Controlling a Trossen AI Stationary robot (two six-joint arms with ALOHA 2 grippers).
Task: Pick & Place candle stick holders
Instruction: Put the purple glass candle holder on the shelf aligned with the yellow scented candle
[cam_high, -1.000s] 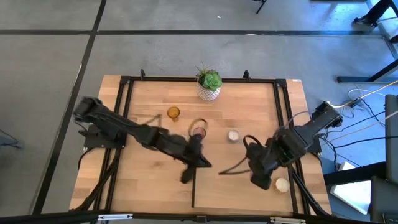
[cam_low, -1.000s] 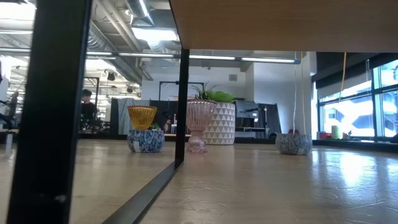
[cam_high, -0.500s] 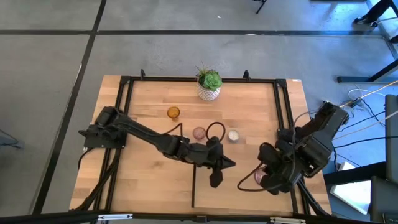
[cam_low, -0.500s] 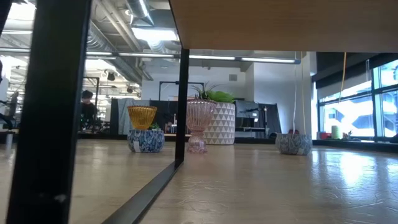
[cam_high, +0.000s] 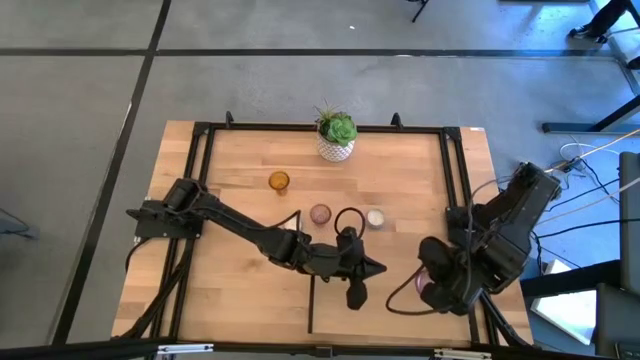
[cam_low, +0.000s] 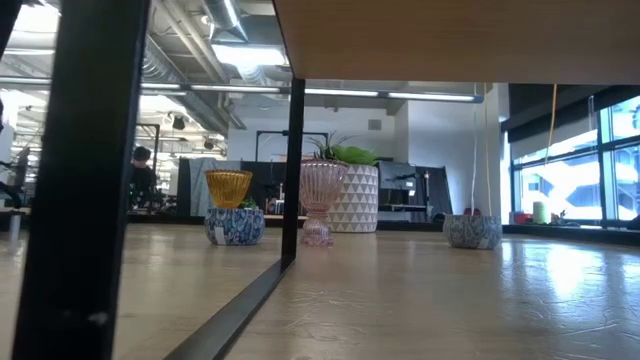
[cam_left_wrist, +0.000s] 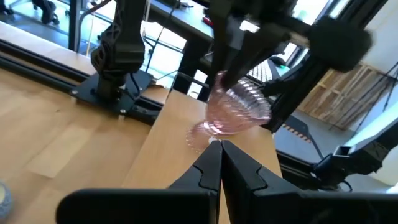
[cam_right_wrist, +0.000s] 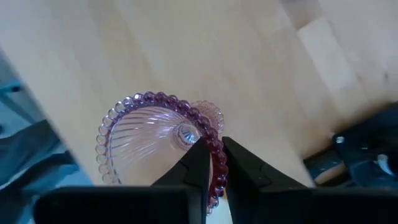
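My right gripper (cam_right_wrist: 213, 163) is shut on a mauve ribbed glass candle stick holder (cam_left_wrist: 239, 107) and holds it above the table's right side (cam_high: 428, 290). My left gripper (cam_left_wrist: 221, 155) is shut and empty at the table's middle front (cam_high: 372, 267), pointing level at that holder from a short way off. On the table stand an amber holder (cam_high: 279, 181), a second mauve holder (cam_high: 320, 214) and a cream holder (cam_high: 375, 218), each on its base. My right gripper has the holder by its beaded rim (cam_right_wrist: 216, 148), one finger inside the bowl and one outside. The fingers come from above, pointing down. The holder is lifted clear of the table and hangs tilted, its foot (cam_left_wrist: 199, 133) lower than the bowl.
A white patterned pot with a green plant (cam_high: 336, 138) stands at the far edge's middle. A black frame runs round the table, with a rail (cam_high: 311, 305) down the near middle. The right arm's base (cam_left_wrist: 115, 50) stands by the right edge.
My left gripper has reached toward the table's right and near edges, away from the standing mauve holder and closer to the right gripper, rolling a little. My right arm has swung slightly toward the near right corner with the held holder still in its fingers.
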